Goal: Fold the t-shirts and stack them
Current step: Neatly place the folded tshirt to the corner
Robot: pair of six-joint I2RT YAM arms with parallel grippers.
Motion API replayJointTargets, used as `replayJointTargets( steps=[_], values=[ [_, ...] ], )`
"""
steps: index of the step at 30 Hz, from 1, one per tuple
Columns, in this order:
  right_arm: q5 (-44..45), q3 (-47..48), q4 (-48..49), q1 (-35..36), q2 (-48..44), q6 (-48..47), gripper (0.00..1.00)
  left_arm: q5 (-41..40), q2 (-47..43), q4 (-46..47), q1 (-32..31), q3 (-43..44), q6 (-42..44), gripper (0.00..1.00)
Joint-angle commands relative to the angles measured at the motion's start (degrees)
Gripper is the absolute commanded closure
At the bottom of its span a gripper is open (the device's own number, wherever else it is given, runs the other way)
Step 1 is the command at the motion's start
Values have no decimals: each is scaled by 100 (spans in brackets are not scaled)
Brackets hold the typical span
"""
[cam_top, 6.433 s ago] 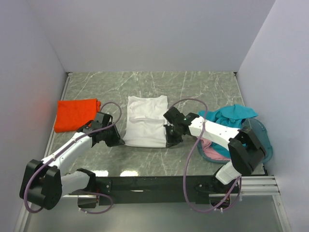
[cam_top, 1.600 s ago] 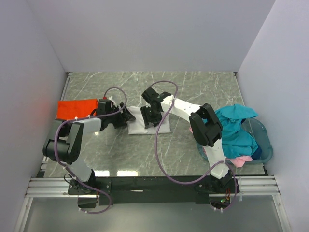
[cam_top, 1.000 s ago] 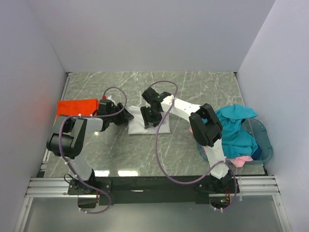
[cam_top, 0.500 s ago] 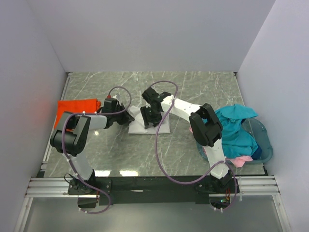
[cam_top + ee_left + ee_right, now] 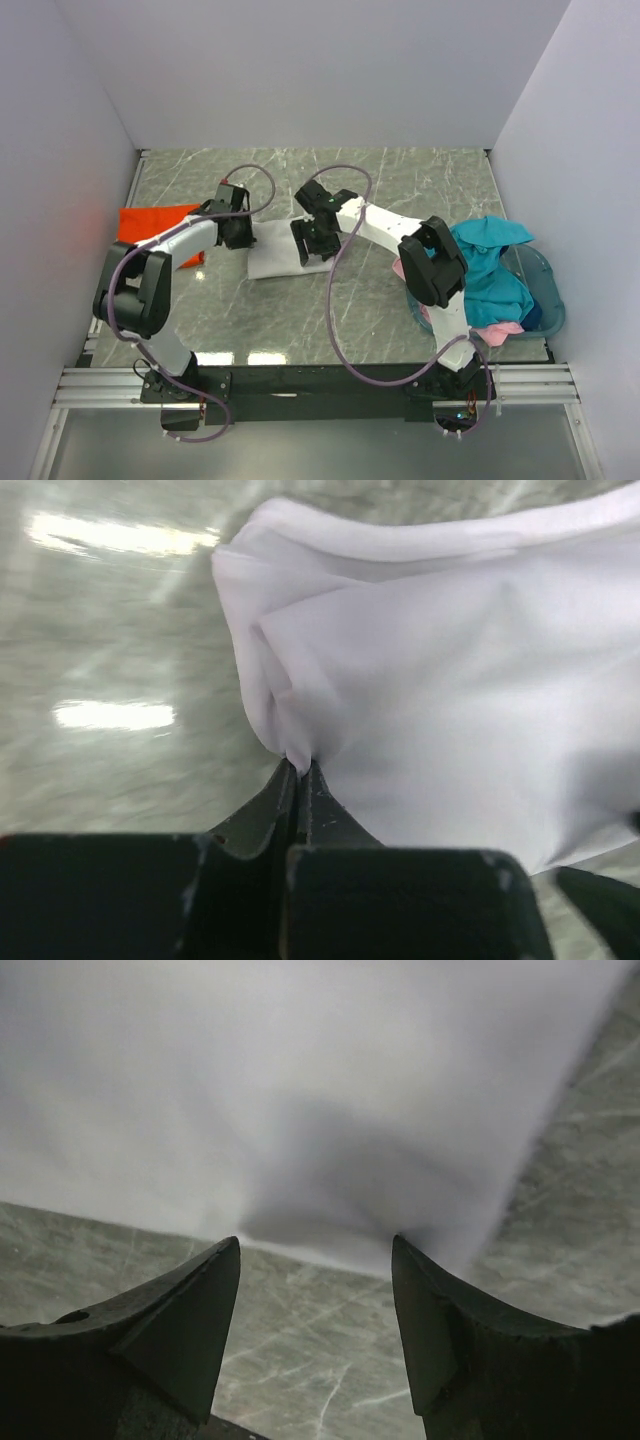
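My left end effector [image 5: 300, 768] is clenched on a pinch of cloth at the left edge of the folded white t-shirt [image 5: 275, 262]. Since half a second ago it has dragged the bundle leftward across the bench [image 5: 300, 330], toward the folded orange t-shirt [image 5: 150, 222]. I judge the fold finished and the stacking begun. My right end effector [image 5: 315, 1248] hangs released just above the shirt's right part, with the hem lying between its spread fingers.

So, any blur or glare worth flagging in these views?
Left wrist: table streaked with blur and two glare patches, white t-shirt fairly sharp. Right wrist: shirt soft, shadowed at its near edge. Top external: sharp, light reflections on the near table edge.
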Motion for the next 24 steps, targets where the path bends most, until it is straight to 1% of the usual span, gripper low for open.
replayJointTargets(
  steps=[1, 6, 10, 13, 16, 24],
  values=[
    [140, -192, -127, -56, -541, -47, 31, -822, -425, -997, 43, 427, 968, 100],
    [158, -403, -118, -100, -673, -108, 31, -1192, -662, -1603, 104, 665, 1398, 100],
    [184, -596, -83, -127, -849, -143, 31, -1350, -855, -1832, 271, 797, 1627, 100],
    [167, -754, -31, -179, -981, -170, 31, -1727, -1048, -1824, 403, 745, 1821, 100],
    [158, -886, 5, -206, -1060, -196, 31, -1895, -1198, -1710, 535, 726, 1961, 100],
    [61, -1106, 75, -206, -1104, -223, 31, -2413, -1067, -1727, 658, 1157, 2506, 100]
  ],
)
